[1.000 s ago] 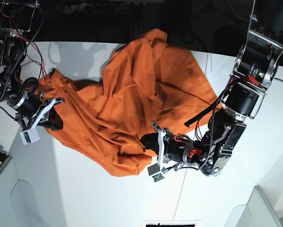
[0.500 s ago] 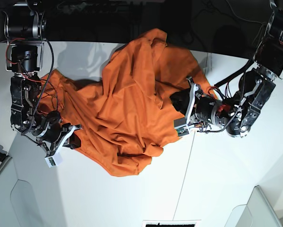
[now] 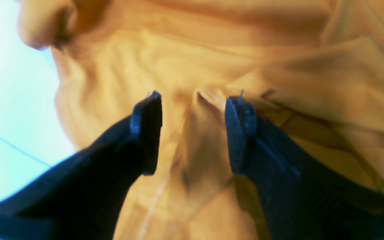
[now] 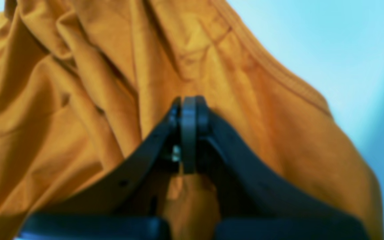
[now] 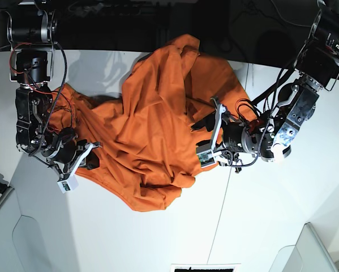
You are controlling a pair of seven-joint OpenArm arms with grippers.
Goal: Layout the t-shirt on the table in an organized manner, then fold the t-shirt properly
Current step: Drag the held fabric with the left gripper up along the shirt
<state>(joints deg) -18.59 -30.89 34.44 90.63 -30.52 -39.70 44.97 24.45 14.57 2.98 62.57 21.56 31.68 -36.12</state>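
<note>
On the table (image 5: pixel 158 238): the shirt (image 5: pixel 158 124) is lying crumpled in a wide heap, and I am seeing many folds across it.
Shirt position: it is spreading from the left part of the base view to the middle, and its far edge is reaching the back rim of the table.
Table seam: a thin dark line (image 5: pixel 223 215) is running just beside the right edge of the shirt.
Left gripper (image 5: pixel 209 136): I am watching it at the right edge of the shirt in the base view, with its fingers (image 3: pixel 147 130) standing spread apart.
Left wrist view: a raised ridge of orange cloth is sitting between the two fingers, but neither one is pressing on it.
Right gripper (image 5: pixel 81 161): it is resting at the near left edge of the shirt in the base view.
Right wrist view: the fingers (image 4: pixel 188 133) are pressing together, and orange cloth is lying all around them; I cannot tell for sure if cloth is being pinched between the tips.
Sharpness: both wrist views are looking blurred to me, so small details of the cloth are not readable.
</note>
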